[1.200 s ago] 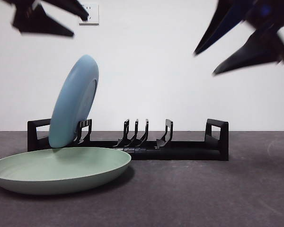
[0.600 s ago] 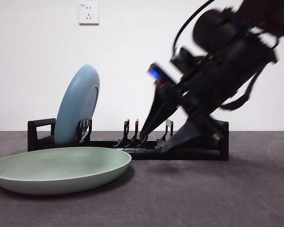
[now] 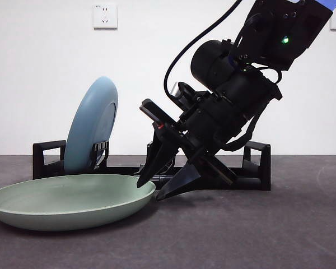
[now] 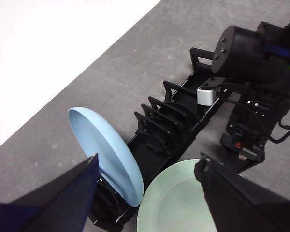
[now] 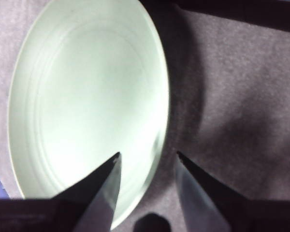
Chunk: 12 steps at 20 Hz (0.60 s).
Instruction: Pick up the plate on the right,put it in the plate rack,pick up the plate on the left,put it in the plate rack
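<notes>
The green plate [image 3: 67, 202] is lying flat on the table [image 3: 257, 235], just in front of the rack's [image 3: 218, 178] left end, its hollow facing up. Behind it, the blue plate [image 3: 91, 126] is standing on edge in the rack's leftmost slots, leaning slightly right, its faces turned toward the rack's two ends. The rack is running long and low, left to right, with a loop handle at each end. The right gripper [image 3: 148, 191] is reaching down steeply in front of the rack's middle, its jaws parted narrowly astride the green plate's right rim: one jaw over the plate, one outside. The left gripper [image 4: 150, 169] is hanging high above the rack, jaws spread wide.
</notes>
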{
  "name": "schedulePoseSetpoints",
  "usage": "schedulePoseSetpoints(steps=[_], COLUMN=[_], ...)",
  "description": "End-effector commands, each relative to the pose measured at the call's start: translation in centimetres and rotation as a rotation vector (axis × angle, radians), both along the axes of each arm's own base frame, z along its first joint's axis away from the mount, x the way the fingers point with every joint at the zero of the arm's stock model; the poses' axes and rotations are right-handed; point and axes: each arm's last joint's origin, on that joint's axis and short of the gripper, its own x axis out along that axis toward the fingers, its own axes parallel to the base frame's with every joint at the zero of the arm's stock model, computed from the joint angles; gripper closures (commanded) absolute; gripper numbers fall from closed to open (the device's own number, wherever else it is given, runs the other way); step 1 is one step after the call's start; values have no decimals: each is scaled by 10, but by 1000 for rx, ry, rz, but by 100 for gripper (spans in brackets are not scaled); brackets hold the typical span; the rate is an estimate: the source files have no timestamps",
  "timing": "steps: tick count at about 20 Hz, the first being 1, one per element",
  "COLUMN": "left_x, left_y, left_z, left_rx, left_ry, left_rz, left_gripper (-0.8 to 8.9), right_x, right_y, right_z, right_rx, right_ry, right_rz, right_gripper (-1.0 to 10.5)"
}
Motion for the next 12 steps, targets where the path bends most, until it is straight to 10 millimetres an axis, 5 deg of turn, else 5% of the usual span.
schedulePoseSetpoints(steps=[1,6,12], left_x=[-1,-3,-6], left_y=[-1,-1,-2], left_z=[0,-2,-6], left_rx=[5,21,48], left_ry=[-8,11,52], left_rz=[-12,-17,-47], left_gripper=[471,471,471], right_x=[0,-1,-6], right_y=[1,2,0], right_z=[-3,-4,-2], right_rx=[-3,-6,-66], right_ry=[25,34,54], right_rz=[-20,-33,-49], right_gripper=[844,962,959])
